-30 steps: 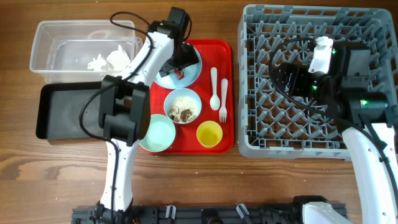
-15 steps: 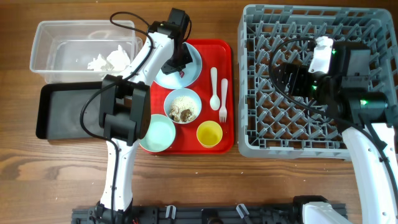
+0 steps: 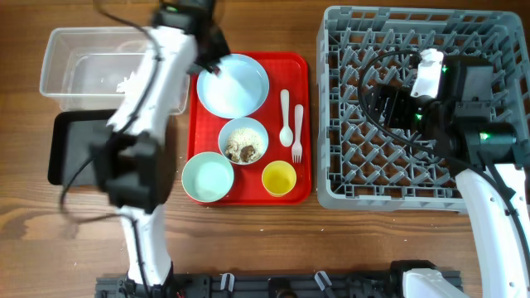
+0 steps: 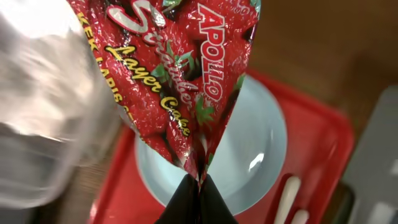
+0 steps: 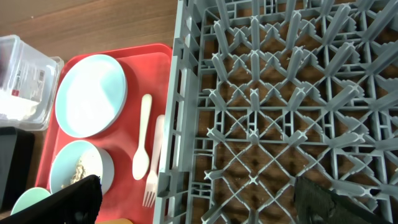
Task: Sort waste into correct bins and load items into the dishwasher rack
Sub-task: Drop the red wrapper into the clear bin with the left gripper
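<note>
My left gripper (image 4: pixel 199 179) is shut on the corner of a red-and-white wrapper (image 4: pixel 177 81), which hangs above the bare light blue plate (image 4: pixel 255 149). From overhead, the blurred left gripper (image 3: pixel 209 60) is at the plate's (image 3: pixel 236 86) back left edge, near the clear tub (image 3: pixel 79 62). The tub holds crumpled white paper (image 3: pixel 130 81). My right gripper (image 5: pixel 199 205) stands open over the grey dishwasher rack (image 5: pixel 280 93), with nothing between its fingers. The black tray (image 3: pixel 74 149) lies in front of the tub.
On the red tray (image 3: pixel 300 186) sit a light blue bowl (image 3: pixel 243 141) with brown scraps and crumbs, a mint green bowl (image 3: pixel 208 177), a yellow cup (image 3: pixel 279 178), a white spoon (image 3: pixel 285 116) and a fork (image 3: pixel 298 132). The rack (image 3: pixel 422 186) fills the right side.
My left gripper shut on the wrapper, lifted it off the plate and swung back and left toward the tub. The right arm has not moved.
</note>
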